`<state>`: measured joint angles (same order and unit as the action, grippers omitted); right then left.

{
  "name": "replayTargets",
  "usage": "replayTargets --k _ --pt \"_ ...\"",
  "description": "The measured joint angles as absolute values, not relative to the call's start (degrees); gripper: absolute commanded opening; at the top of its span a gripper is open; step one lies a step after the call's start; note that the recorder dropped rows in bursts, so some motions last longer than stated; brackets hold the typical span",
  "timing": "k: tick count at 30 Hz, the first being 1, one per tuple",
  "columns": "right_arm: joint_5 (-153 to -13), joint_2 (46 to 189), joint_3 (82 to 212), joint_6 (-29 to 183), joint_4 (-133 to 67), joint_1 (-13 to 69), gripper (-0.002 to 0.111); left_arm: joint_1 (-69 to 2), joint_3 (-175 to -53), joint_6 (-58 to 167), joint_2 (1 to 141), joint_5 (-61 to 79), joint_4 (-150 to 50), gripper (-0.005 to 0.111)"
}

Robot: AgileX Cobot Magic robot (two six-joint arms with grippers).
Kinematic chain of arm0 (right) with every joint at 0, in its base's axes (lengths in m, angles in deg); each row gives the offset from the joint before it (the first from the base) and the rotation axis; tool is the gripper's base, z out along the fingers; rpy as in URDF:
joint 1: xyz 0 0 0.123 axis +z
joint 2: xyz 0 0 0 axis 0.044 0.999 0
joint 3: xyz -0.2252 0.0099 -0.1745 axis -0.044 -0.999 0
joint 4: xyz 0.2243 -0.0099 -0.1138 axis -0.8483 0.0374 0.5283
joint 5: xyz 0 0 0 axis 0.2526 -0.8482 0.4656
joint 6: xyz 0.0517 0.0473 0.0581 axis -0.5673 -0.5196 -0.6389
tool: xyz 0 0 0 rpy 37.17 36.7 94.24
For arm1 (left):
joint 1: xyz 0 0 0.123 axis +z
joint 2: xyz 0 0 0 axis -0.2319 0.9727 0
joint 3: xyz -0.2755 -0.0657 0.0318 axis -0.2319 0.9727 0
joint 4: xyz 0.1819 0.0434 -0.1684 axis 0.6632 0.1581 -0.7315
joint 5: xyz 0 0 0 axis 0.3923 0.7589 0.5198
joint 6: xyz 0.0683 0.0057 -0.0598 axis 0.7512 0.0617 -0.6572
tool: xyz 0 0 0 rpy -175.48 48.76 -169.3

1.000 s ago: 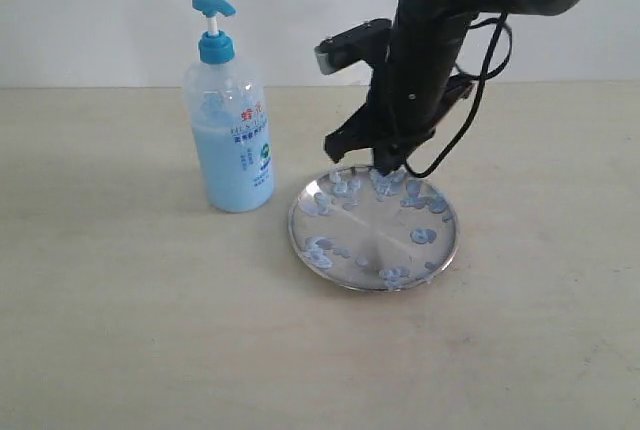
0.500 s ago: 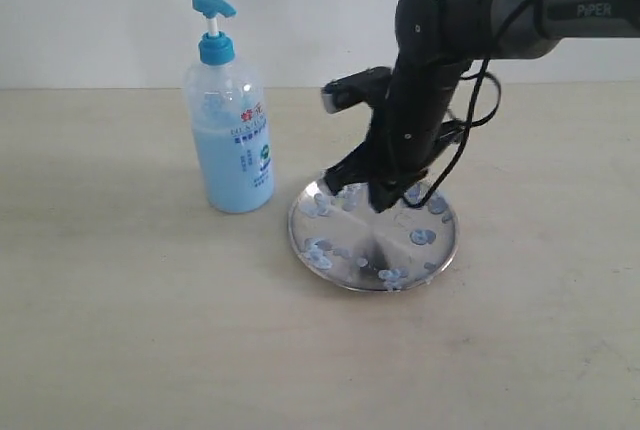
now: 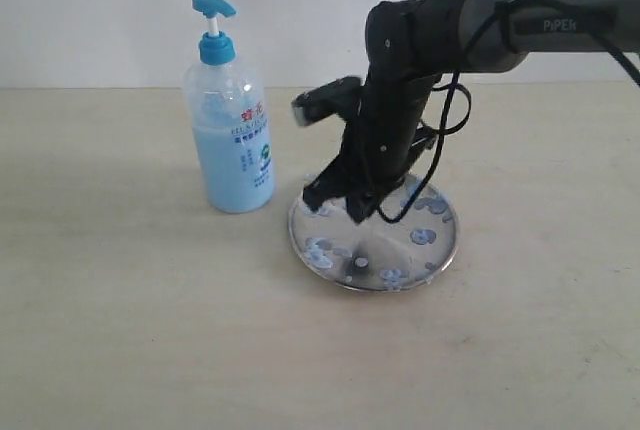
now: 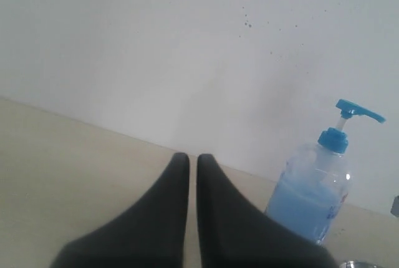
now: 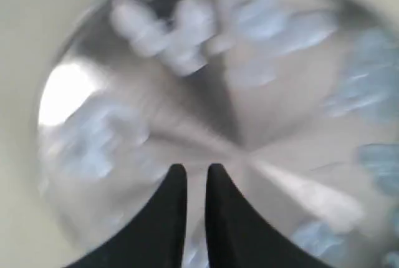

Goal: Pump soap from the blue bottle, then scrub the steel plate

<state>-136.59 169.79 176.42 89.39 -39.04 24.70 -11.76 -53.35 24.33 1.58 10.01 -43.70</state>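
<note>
The blue bottle [image 3: 228, 130] stands upright on the table left of the steel plate [image 3: 440, 250]; pale blue soap [image 3: 222, 175] fills its lower part. Bluish blobs [image 3: 422, 237] dot the plate. My right gripper [image 3: 355, 212] points down at the plate's left half, fingers shut with nothing between them. In the right wrist view, the gripper [image 5: 196, 167] hovers close over the blurred plate [image 5: 280, 124] and blobs [image 5: 168, 31]. My left gripper [image 4: 192, 156] is shut and empty, away from the bottle [image 4: 312, 199]; it is out of the exterior view.
The pale wooden table [image 3: 120, 330] stretches all round the bottle and plate, with a white wall [image 3: 100, 10] behind. The right arm [image 3: 440, 30] and its cable [image 3: 440, 130] hang over the plate's back half.
My right gripper has come down closer to the plate, shifting a little toward its left front. Blobs on the plate look unchanged. The bottle has not moved.
</note>
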Motion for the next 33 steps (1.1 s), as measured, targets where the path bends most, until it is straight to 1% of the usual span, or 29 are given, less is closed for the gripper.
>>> replayTargets --k 1,3,6,9,10,12,14,17,19,21,23,25,27,28,30,33 --pt "-141.66 169.79 176.42 95.83 -40.72 25.41 0.001 -11.76 -53.35 24.33 1.58 10.17 -43.7 0.004" --pt "-149.14 169.79 175.85 101.46 -40.24 26.22 0.001 -11.76 -53.35 24.33 1.58 11.98 -43.7 0.004" --pt "-151.69 169.71 175.73 95.14 -30.71 25.74 0.001 -11.76 -53.35 24.33 1.58 17.77 -43.7 0.004" --pt "-145.95 169.71 175.6 78.84 -18.13 24.18 0.001 -11.76 -53.35 24.33 1.58 22.97 -39.91 0.004" --pt "-142.53 169.71 175.6 73.62 -15.96 23.8 0.001 -11.76 -53.35 24.33 1.58 24.19 -38.05 0.004" --pt "-137.19 169.57 175.6 69.56 -17.11 23.56 0.001 -11.76 -53.35 24.73 1.58 25.54 -34.81 0.004" --pt "-137.04 169.57 175.71 73.72 -22.73 24.34 0.001 -11.76 -53.35 24.93 1.58 26.09 -32.82 0.004" --pt "-146.58 169.57 175.71 90.65 -29.88 26.16 0.001 -11.76 -53.35 25.18 1.58 26.36 -31.26 0.004" --pt "-150.69 169.57 175.58 97.18 -29.56 26.77 0.001 -11.76 -53.35 25.18 1.58 26.45 -31.03 0.004" --pt "-151.71 169.57 175.48 97.64 -22.71 26.77 0.001 -11.76 -53.35 25.18 1.58 26.59 -30.9 0.004" --pt "-148.03 169.57 175.5 91.55 -13.7 26.41 0.001 -11.76 -53.35 25.18 1.58 26.59 -30.8 0.004" --pt "-138.67 169.57 175.5 78.48 -7.49 26.0 0.001 -11.76 -53.35 25.18 1.58 26.59 -30.8 0.004" --pt "-131.26 169.57 175.6 68.6 -8.97 25.89 0.001 -11.76 -53.35 25.18 1.58 26.59 -30.8 0.004" --pt "-129.28 169.57 175.71 68.17 -12.28 26.19 0.001 -11.76 -53.35 25.29 1.58 26.59 -30.8 0.004" --pt "-130.24 169.57 175.72 74.87 -19.94 27.17 0.001 -11.76 -53.35 25.29 1.58 26.59 -30.71 0.004" --pt "-142.95 169.57 175.72 93.14 -27.27 28.42 0.001 -11.76 -53.35 25.29 1.58 26.59 -30.68 0.004"
